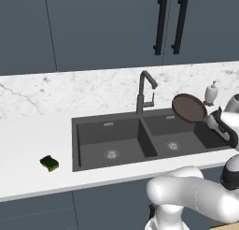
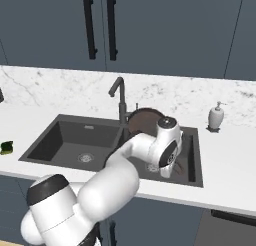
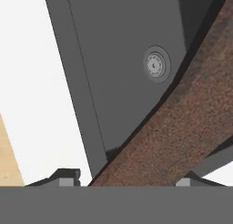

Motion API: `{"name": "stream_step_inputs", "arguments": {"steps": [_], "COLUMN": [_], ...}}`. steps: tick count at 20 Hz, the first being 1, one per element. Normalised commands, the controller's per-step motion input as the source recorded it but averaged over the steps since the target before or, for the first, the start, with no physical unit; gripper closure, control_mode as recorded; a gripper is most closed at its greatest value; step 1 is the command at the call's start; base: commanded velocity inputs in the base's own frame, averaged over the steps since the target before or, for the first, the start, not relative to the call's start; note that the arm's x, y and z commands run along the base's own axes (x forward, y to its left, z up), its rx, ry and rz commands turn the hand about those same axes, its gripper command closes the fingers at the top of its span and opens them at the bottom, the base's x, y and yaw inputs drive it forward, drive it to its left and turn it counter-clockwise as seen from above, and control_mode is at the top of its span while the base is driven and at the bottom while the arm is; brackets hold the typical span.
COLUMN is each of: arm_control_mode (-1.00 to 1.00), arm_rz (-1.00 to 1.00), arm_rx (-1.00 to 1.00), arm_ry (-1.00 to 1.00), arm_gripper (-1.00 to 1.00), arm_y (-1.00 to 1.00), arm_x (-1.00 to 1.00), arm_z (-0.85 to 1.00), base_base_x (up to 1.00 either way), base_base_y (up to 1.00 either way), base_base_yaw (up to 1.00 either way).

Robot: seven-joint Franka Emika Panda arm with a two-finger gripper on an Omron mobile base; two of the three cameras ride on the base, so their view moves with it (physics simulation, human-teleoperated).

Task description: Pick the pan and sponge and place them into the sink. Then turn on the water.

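One pan point(image 1: 189, 107) hangs tilted over the sink's point(image 1: 79, 145) right basin; the gripper's point(image 3: 123, 182) jaws pinch it. Sponge point(image 1: 49, 163) at nine o'clock.

One pan point(image 1: 189, 108), one sponge point(image 1: 49, 163).

Pan point(image 1: 189, 108) tilted above sink point(image 1: 93, 140)

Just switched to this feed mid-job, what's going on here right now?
The arm is holding the pan tilted in the air above the right basin of the sink, with the rim between the gripper tips. It is not set down yet. The sponge lies on the counter left of the sink, untouched. No water runs from the faucet.
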Motion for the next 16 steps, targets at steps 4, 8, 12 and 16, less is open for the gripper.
{"name": "stream_step_inputs", "arguments": {"steps": [4,8,12,16], "arm_control_mode": [-1.00,-1.00,-1.00,-1.00], "arm_rz": [0.16,0.13,0.02,0.00], "arm_rx": [-0.19,-0.10,-0.20,-0.13], "arm_ry": [0.13,0.08,0.20,0.22], "arm_gripper": [1.00,1.00,1.00,1.00], "arm_y": [0.00,-0.03,0.09,0.02], "arm_x": [0.00,0.00,0.04,0.09], "arm_z": [0.08,0.00,0.00,0.00], "base_base_x": [0.00,0.00,0.00,0.00], "base_base_y": [0.00,0.00,0.00,0.00], "base_base_yaw": [0.00,0.00,0.00,0.00]}}
